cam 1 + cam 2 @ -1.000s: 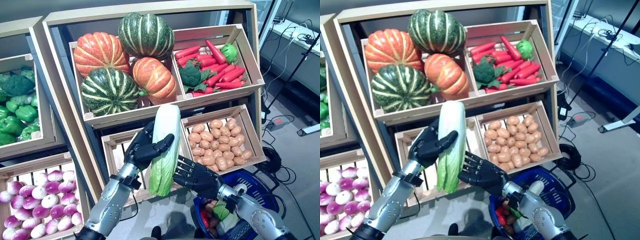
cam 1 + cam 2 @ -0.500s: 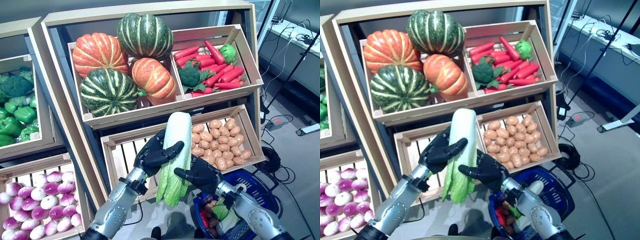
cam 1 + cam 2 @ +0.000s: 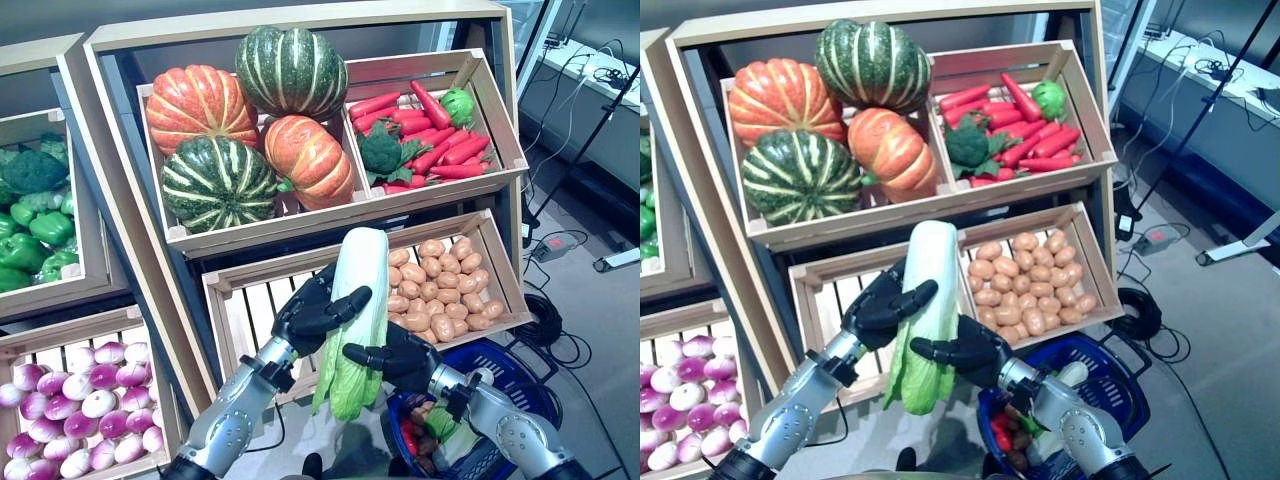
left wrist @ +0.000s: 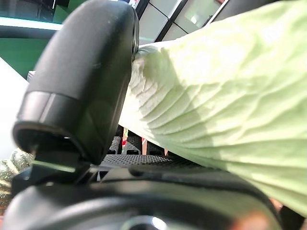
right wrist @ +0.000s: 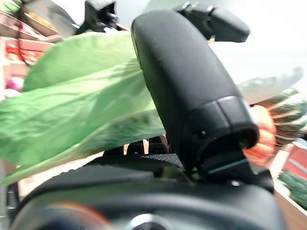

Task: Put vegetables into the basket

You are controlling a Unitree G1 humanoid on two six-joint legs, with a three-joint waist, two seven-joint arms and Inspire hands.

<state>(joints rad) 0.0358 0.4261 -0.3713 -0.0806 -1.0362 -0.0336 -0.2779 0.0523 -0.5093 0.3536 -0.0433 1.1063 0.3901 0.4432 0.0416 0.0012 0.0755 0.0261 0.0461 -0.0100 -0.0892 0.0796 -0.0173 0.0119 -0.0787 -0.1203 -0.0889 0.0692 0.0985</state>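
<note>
The cabbage (image 3: 352,315) now sits lower and further right, the left hand (image 3: 312,312) curled around it and the right hand (image 3: 402,358) open against it (handover likely), nearing the basket (image 3: 520,378).

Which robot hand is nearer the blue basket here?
Right. The right robot hand is open against the cabbage just above the blue basket; the left robot hand holds it higher, farther from the basket.

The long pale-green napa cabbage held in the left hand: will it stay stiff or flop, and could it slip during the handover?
The long pale-green napa cabbage probably stays fairly stiff: it stands near upright, gripped mid-length by the left robot hand. Its loose darker leaf end hangs below the right robot hand and may flop or tear. The smooth tapered body could slide through curled fingers.
</note>
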